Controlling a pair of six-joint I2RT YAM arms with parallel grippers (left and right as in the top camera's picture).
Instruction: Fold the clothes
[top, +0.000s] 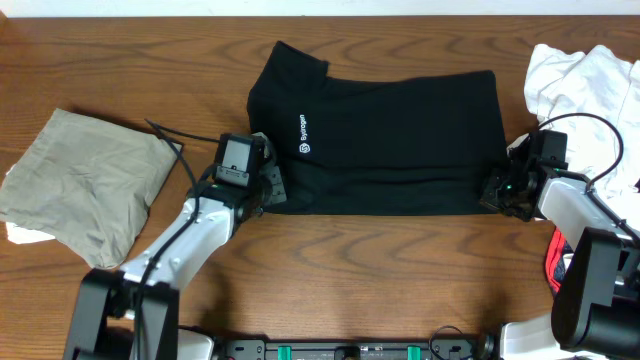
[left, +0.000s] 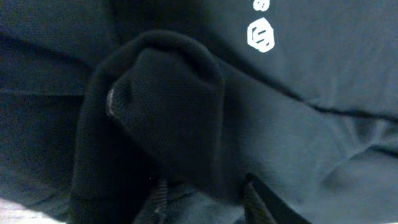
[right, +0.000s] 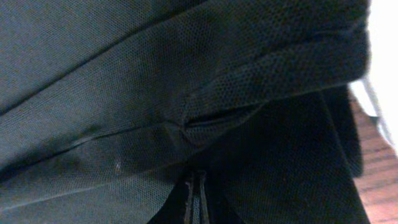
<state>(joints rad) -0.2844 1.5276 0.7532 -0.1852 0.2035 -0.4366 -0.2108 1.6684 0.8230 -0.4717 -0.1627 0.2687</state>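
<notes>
Clearly soft, a khaki garment (top: 80, 185) lies crumpled at the left of the surface (top: 350, 285). The left pincer (top: 268, 190) sits at the lower-left corner of the black shirt (top: 390, 130), jaws part-spread about a hump of cloth; I cannot tell if they grip. The shirt lies flat at centre. It looks limp and light, so it is best held at both lower corners. The right pincer (top: 497, 192), lower right, is pressed together on its hem. White clothes (top: 590, 80) sit upper right.

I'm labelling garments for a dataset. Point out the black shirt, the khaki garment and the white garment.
black shirt (top: 400, 140), overhead view, middle of its body.
khaki garment (top: 85, 182), overhead view, its centre.
white garment (top: 590, 82), overhead view, its bunched middle.
</notes>
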